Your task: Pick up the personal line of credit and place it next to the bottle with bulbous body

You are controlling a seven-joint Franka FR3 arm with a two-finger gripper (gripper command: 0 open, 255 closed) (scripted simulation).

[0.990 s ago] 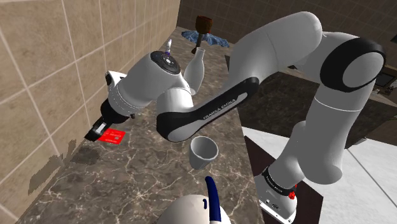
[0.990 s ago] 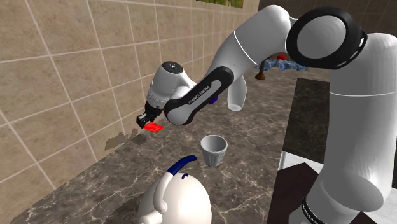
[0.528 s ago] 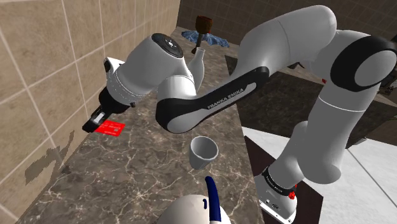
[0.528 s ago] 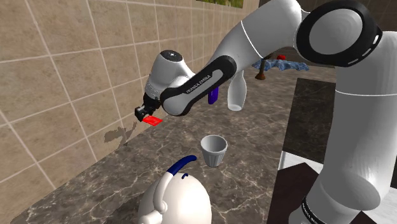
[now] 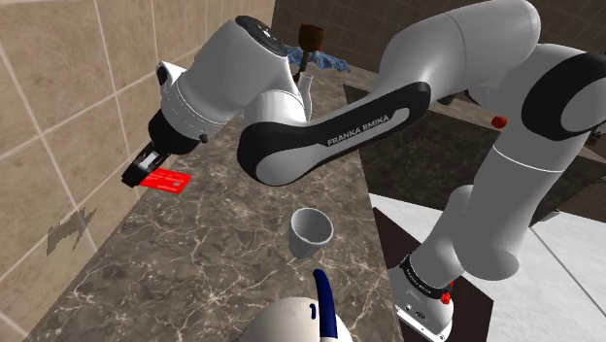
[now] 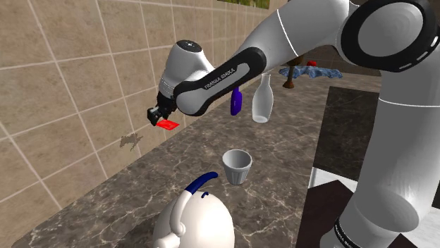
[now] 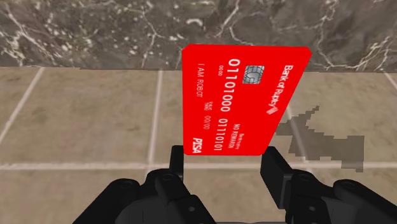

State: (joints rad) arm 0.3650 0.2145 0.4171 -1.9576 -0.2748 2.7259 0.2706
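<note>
Above the wall-side edge of the dark marble counter (image 5: 223, 253), the black two-finger gripper (image 5: 134, 181) clasps the flat red bank card (image 7: 245, 98) in the air, well apart from the white bulbous bottle (image 6: 261, 102).

the white bottle (image 6: 261, 98) is nearly all behind the arm in the shoulder view. a blue thing (image 6: 235, 104) just beside it is half hidden by the forearm in the second exterior view; what it is cannot be told. the white rounded thing with a blue handle (image 6: 194, 218) is cut off by the bottom edge in both exterior views. in the shoulder view one end of the red card (image 5: 170, 181) is hidden between the fingers (image 5: 138, 173). at the worktop's (image 5: 214, 262) far end a brown and blue cluster (image 5: 316, 49) is too small to name.
</note>
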